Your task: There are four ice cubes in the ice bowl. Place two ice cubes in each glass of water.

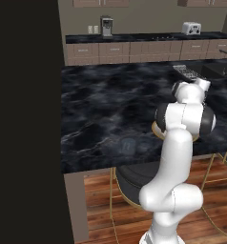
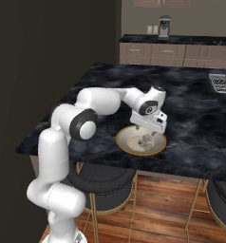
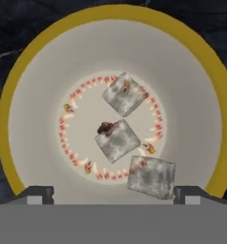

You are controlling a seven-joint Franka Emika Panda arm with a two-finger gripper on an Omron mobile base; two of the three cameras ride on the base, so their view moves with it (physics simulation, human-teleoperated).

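Note:
The ice bowl (image 3: 20,119), tan-gold rimmed with a cream inside, lies straight below my hand. Three ice cubes rest in it: one upper (image 3: 125,94), one middle (image 3: 117,140), one lower right (image 3: 151,177). My gripper (image 3: 114,194) is open, its fingertips (image 3: 39,193) spread wide and nothing between them. From the right base view the gripper (image 2: 150,129) hovers just over the bowl (image 2: 127,144) and its cubes (image 2: 144,139). In the left base view my arm covers most of the bowl (image 1: 156,131). A dark glass of water (image 1: 128,145) stands faintly visible to the bowl's left, near the counter's front edge.
The bowl sits on a black marble island (image 2: 191,104) close to its front edge. Black stools with gold legs (image 2: 103,180) stand below that edge. A dark wall (image 1: 25,119) is on the left. The far counter holds a coffee machine (image 1: 106,26) and a toaster (image 1: 191,28).

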